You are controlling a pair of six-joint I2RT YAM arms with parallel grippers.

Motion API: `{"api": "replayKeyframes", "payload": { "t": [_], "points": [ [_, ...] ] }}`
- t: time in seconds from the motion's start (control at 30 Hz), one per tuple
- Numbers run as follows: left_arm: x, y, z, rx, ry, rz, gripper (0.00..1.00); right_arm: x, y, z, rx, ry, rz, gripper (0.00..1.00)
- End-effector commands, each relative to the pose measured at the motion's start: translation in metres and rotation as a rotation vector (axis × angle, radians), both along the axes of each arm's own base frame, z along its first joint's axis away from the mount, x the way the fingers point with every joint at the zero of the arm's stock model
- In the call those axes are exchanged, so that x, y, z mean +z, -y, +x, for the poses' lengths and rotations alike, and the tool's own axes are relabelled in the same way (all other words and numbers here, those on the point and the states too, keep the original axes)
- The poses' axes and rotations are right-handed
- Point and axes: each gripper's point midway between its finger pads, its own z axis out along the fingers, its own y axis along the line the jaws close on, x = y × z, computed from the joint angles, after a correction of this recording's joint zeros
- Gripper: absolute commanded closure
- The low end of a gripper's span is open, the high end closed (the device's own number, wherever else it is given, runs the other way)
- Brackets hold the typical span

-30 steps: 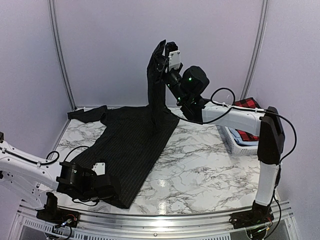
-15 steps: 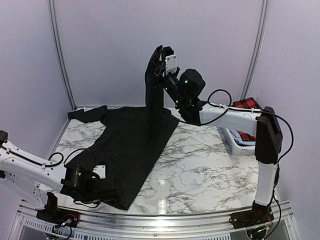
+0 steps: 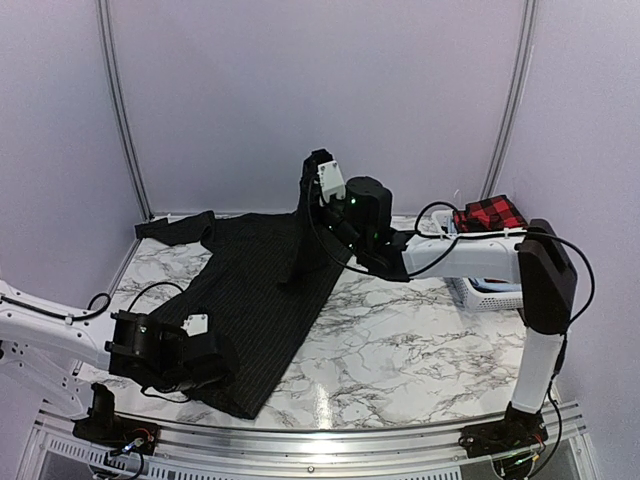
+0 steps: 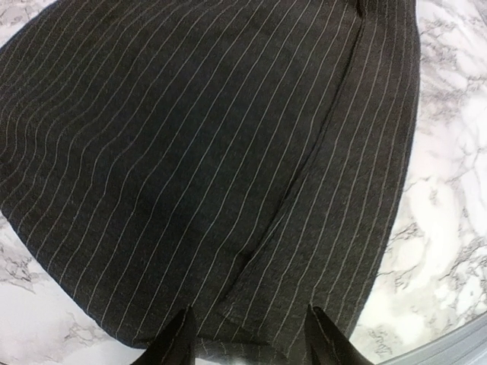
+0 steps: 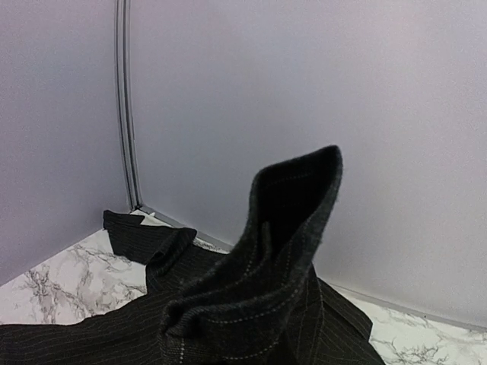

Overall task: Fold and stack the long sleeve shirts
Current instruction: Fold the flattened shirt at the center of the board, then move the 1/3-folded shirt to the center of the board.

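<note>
Right arm (image 3: 470, 248) lower than before, forearm level, pinstriped shirt (image 3: 250, 290) partly aloft

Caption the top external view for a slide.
Right gripper holds part of the pinstriped shirt aloft; left gripper hovers at its hem.

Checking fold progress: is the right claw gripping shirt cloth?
Yes, the right claw holds a raised fold of the pinstriped shirt.

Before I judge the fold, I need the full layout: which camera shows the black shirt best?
The top view: the whole black shirt spread on the table, one edge lifted by the right gripper. The left wrist shows only the hem and part of the body close up; the right wrist only the bunched, raised cloth and part of the shirt behind it.
</note>
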Motion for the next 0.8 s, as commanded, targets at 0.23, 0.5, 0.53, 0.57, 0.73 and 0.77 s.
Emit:
{"api": "replayKeyframes", "payload": {
  "t": [0.23, 0.5, 0.53, 0.57, 0.73, 0.77],
  "points": [
    [0.036, 0.008, 0.044, -0.145, -0.022, -0.089, 0.52, -0.069, 0.041, -0.035, -0.118, -0.349, -0.118, 1.00],
    [0.000, 0.017, 0.042, -0.232, -0.116, -0.138, 0.50, -0.144, 0.030, 0.009, -0.024, -0.606, -0.276, 1.00],
    [-0.008, 0.019, 0.042, -0.242, -0.134, -0.133, 0.50, -0.162, 0.023, 0.009, 0.006, -0.654, -0.295, 1.00],
    [-0.016, 0.022, 0.042, -0.258, -0.151, -0.127, 0.51, -0.183, 0.017, 0.012, 0.018, -0.696, -0.312, 1.00],
    [-0.045, 0.041, 0.044, -0.320, -0.211, -0.081, 0.58, -0.259, 0.005, 0.015, 0.045, -0.860, -0.339, 1.00],
    [-0.048, 0.045, 0.044, -0.332, -0.221, -0.074, 0.59, -0.268, 0.007, 0.017, 0.035, -0.876, -0.337, 1.00]
  ]
}}
